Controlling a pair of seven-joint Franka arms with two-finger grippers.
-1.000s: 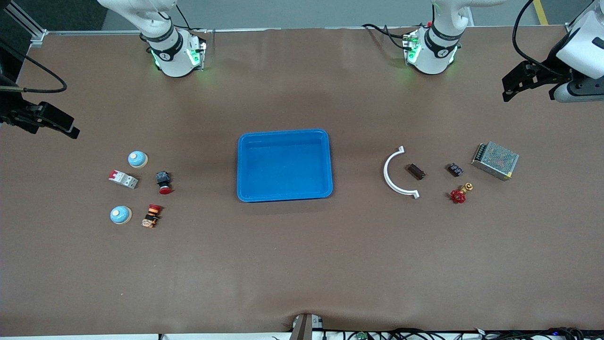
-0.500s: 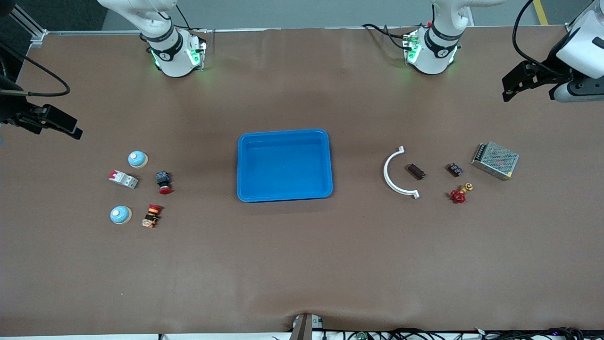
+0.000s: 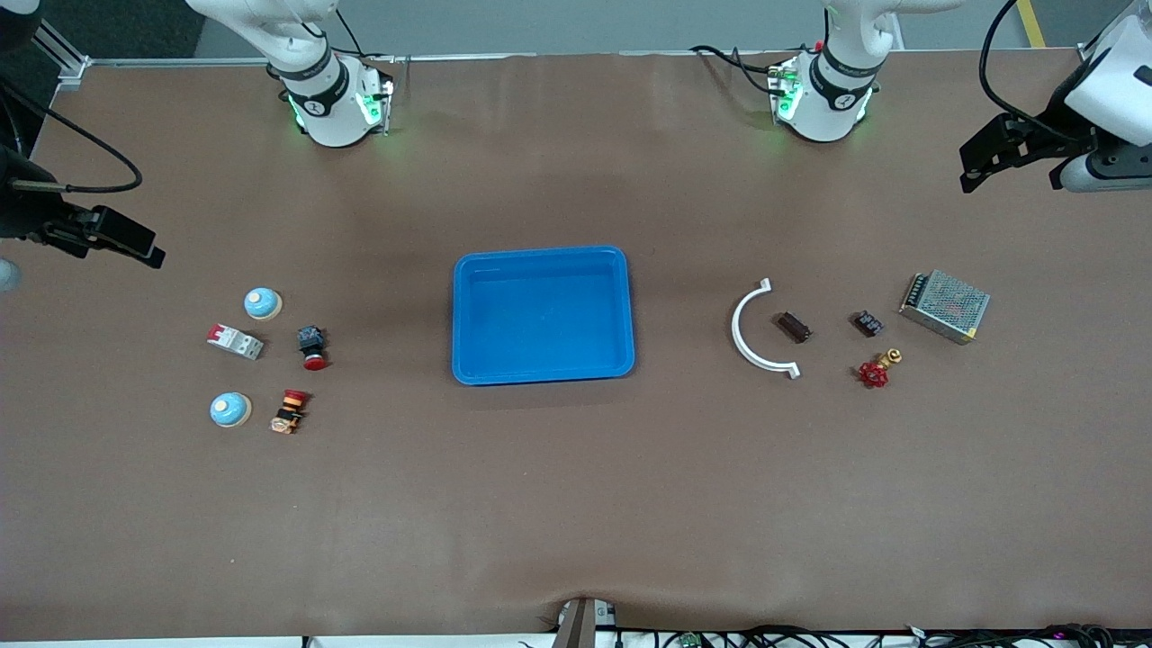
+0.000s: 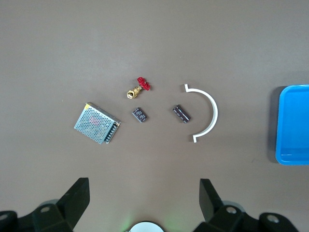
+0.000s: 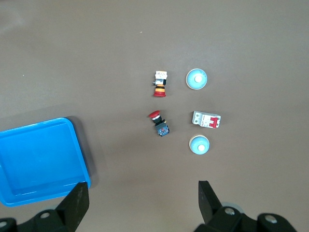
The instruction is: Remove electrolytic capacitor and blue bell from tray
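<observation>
Worktop [image 3: 576, 504]: brown sheet, with a blue tray [image 3: 543, 315] at its middle as the landmark.
Tray: empty, lying flat between the two groups of parts.
Bells: two pale blue domes toward the right arm's end of the worktop from the tray; one bell [image 3: 262, 303] lies farther from the front camera, the other bell [image 3: 229, 409] nearer.
Breaker [image 3: 236, 341]: white with a red tab, between the two bells.
Red button [image 3: 312, 348]: beside the breaker, closer to the tray.
Striped button [image 3: 290, 410]: beside the nearer bell, on its tray side.
Capacitor [image 3: 794, 327]: small dark cylinder toward the left arm's end from the tray, lying inside the curve of a white arc [image 3: 754, 330].
Dark block [image 3: 868, 323]: past the capacitor, away from the tray.
Valve [image 3: 877, 370]: red handle with brass body, just nearer the front camera than the dark block.
Mesh box [image 3: 945, 306]: metal, the part lying farthest from the tray at that end.
Left end effector [image 3: 976, 166]: fingers wide, holding nothing, up in the air over the worktop's edge past the mesh box.
Right end effector [image 3: 135, 247]: fingers wide, holding nothing, in the air over bare worktop near the edge past the bells.
</observation>
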